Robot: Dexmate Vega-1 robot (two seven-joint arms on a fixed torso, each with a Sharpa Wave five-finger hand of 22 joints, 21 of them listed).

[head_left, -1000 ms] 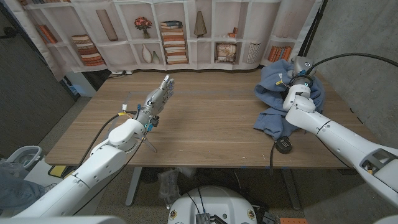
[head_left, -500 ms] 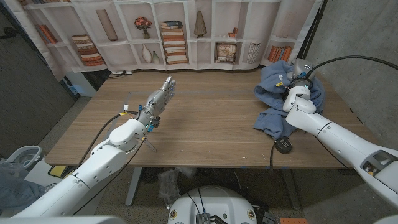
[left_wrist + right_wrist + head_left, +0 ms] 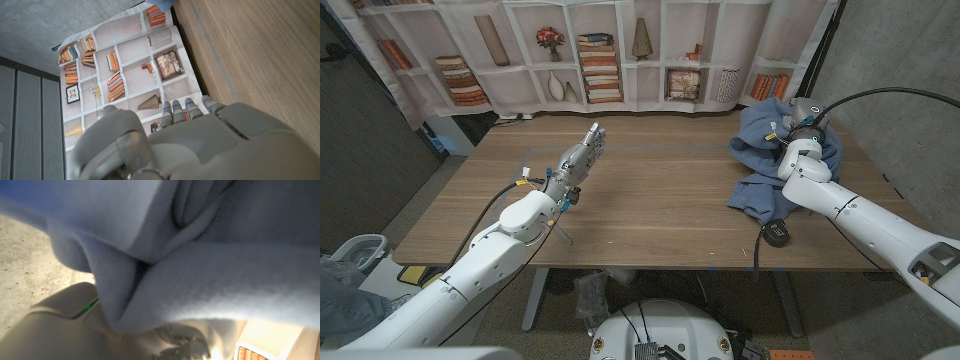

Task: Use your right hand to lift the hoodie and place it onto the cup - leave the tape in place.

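The blue hoodie [image 3: 767, 165] lies heaped at the table's far right, one part bunched high and a flap spread toward the front edge. My right hand [image 3: 798, 143] is buried in the high part, and only its back, the wrist and forearm show. Up close, thick folds of the hoodie [image 3: 210, 265] drape over the pale back of my right hand [image 3: 65, 325] and hide its fingers. A small dark object that looks like the tape roll [image 3: 777, 234] sits by the front edge, just in front of the hoodie. The cup is hidden.
My left hand [image 3: 577, 160] hovers over the table's left middle with its fingers stretched out and nothing in them; my left hand [image 3: 200, 145] also faces the bookshelf backdrop [image 3: 600, 60] behind the table. A concrete wall [image 3: 910, 60] stands at the right.
My right wrist has shifted slightly to the right inside the hoodie. My left hand has turned a little. The hoodie and the dark object stay where they were.
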